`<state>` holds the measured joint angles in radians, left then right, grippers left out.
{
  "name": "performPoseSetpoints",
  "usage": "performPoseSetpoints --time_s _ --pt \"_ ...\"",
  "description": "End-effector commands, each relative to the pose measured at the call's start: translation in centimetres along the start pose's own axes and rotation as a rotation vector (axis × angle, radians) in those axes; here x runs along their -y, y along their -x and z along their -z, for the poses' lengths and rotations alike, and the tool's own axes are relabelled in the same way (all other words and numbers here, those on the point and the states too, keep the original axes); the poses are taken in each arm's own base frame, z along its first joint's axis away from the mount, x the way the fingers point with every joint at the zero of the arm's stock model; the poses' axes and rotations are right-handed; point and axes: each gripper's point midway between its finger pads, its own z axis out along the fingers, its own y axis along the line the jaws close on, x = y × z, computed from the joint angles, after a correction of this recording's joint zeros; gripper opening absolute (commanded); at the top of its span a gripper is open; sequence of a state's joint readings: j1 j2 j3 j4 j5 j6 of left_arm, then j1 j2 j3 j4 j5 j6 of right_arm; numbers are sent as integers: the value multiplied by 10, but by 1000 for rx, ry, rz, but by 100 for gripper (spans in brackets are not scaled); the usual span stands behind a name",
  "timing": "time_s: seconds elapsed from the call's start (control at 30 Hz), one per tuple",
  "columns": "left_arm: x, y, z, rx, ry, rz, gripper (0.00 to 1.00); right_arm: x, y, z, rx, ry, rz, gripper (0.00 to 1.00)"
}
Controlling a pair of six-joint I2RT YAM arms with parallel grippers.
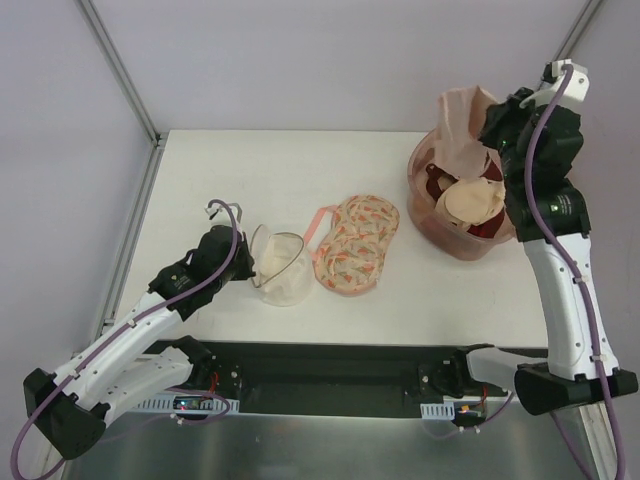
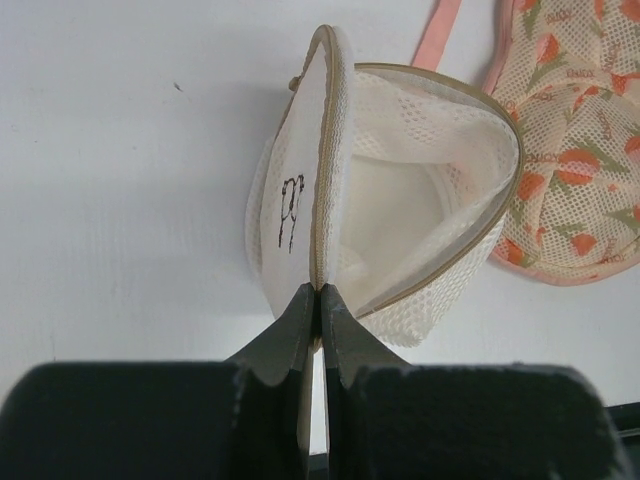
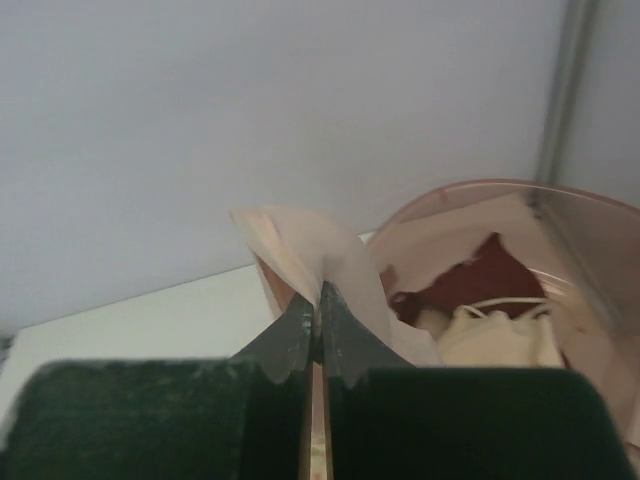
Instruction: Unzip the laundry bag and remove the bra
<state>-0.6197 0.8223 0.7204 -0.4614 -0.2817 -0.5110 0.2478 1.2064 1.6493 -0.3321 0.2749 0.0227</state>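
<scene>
The laundry bag (image 1: 281, 266) lies on the table, unzipped, its lid standing open; its inside (image 2: 400, 205) looks empty. My left gripper (image 1: 246, 266) is shut on the zip rim at the bag's near edge, which also shows in the left wrist view (image 2: 320, 293). My right gripper (image 1: 488, 130) is shut on the pale peach bra (image 1: 462, 118) and holds it up over the pink basin (image 1: 421, 217). The bra's lower part hangs down into the basin. In the right wrist view the bra (image 3: 325, 250) is pinched between my right gripper's fingertips (image 3: 320, 296).
A floral orange-patterned mesh bag with a pink strap lies just right of the laundry bag, and also shows in the left wrist view (image 2: 572, 150). The basin (image 3: 600, 235) at the back right holds a dark red bra (image 3: 497, 276) and cream fabric (image 3: 492, 338). Walls enclose the table.
</scene>
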Motion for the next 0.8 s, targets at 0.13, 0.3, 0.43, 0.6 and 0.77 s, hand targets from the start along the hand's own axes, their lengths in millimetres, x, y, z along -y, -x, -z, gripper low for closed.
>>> performPoseSetpoints --time_s 0.13,0.3,0.43,0.6,0.77 --pt "3 -2 0 -31 -15 18 0 150 -102 -56 -263 -443 165 68" --pt "3 -4 -3 -45 -7 12 0 159 -136 -58 -474 -476 152 96" --pt "0 3 -5 -33 23 10 0 142 -125 -47 -404 -412 107 96" --pt "-19 22 -12 13 149 -7 0 115 -122 -19 -413 -308 99 96" --pt "-55 56 -9 70 301 31 0 94 -141 8 -458 -235 81 96"
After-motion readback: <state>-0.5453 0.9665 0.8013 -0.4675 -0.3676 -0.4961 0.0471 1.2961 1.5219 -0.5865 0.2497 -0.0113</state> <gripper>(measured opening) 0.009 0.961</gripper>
